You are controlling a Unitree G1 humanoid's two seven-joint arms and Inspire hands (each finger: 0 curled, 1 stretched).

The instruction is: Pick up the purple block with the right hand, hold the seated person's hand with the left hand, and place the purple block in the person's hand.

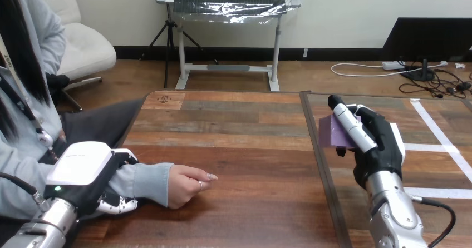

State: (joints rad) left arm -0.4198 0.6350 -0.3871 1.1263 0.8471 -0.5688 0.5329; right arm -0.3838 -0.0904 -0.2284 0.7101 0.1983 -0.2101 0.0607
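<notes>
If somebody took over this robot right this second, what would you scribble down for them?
Right hand: fingers curled round the purple block, above the table's right side.
Left hand: wrapped round the person's forearm, near the wrist.
The person's hand rests on the table, loosely curled, apart from the block.
Done: block picked up, arm held.
Left: carry the block over and place it in the person's hand.

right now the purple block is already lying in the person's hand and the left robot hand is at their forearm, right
Not quite. The purple block is not in the person's hand, which rests curled on the table. The right robot hand grips the block over the table's right side, apart from the person. The left robot hand is at their forearm, as you said. The head view shows this.
</notes>
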